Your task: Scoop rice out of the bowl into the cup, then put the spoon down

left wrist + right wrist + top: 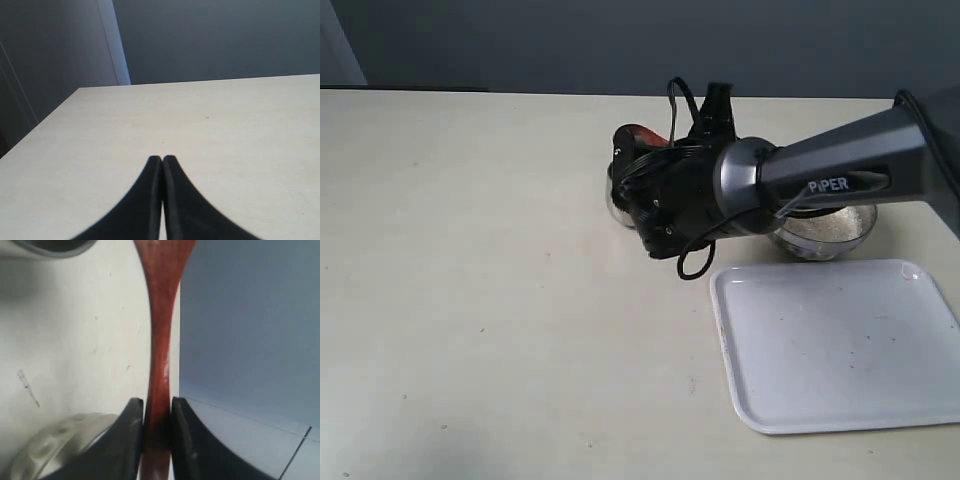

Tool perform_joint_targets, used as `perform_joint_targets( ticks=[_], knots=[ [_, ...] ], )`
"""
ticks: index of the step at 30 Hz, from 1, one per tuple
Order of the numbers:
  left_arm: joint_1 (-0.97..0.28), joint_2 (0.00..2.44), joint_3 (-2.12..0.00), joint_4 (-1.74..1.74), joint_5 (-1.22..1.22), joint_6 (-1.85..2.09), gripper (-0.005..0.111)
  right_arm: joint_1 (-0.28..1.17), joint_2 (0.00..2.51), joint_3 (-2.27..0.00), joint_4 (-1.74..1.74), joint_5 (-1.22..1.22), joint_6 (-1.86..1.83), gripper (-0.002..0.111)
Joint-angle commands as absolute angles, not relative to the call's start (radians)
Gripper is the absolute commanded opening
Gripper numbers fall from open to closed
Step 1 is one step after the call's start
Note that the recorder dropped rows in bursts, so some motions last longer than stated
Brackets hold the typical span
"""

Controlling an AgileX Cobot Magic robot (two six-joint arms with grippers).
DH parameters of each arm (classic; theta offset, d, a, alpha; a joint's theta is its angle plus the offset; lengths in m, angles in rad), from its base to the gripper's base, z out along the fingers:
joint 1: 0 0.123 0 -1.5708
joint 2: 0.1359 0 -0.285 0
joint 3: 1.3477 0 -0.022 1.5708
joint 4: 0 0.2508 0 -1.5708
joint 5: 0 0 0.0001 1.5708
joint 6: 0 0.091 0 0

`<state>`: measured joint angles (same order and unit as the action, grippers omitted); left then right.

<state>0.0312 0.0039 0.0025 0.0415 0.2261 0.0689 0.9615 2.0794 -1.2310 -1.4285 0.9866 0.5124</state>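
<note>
The spoon (160, 335) is a reddish-brown wooden one, and my right gripper (157, 407) is shut on its thin handle. In the exterior view its scoop (638, 133) pokes out at the upper left of the black gripper body, over the small steel cup (614, 197), which is mostly hidden behind the gripper. The bowl (820, 245) stands on the right under my right arm, with white rice (825, 222) in it. Whether rice lies in the scoop is hidden. My left gripper (162, 159) is shut and empty over bare table.
A white tray (835, 345) lies at the front right, just in front of the bowl. In the right wrist view a dimpled steel side (60, 440) sits beside the jaws and another steel rim (50, 246) lies farther ahead; I cannot tell which vessel is which.
</note>
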Motion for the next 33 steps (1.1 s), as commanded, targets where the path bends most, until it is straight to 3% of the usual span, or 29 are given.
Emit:
perform_joint_targets(
  ticks=[1, 17, 27, 33],
  knots=[
    [0.026, 0.0, 0.0, 0.038, 0.215, 0.066, 0.0, 0.956, 2.068, -1.23, -1.443, 0.986, 0.519, -0.001],
    [0.026, 0.0, 0.0, 0.038, 0.215, 0.066, 0.0, 0.956, 2.044, -1.228, -1.49, 1.017, 0.609, -0.001],
    [0.026, 0.0, 0.0, 0.038, 0.215, 0.066, 0.0, 0.924, 1.962, -1.226, -1.33, 0.776, 0.603, -0.001],
    [0.026, 0.0, 0.0, 0.038, 0.215, 0.066, 0.0, 0.924, 1.96, -1.226, -1.252, 0.749, 0.576, -0.001]
  ],
)
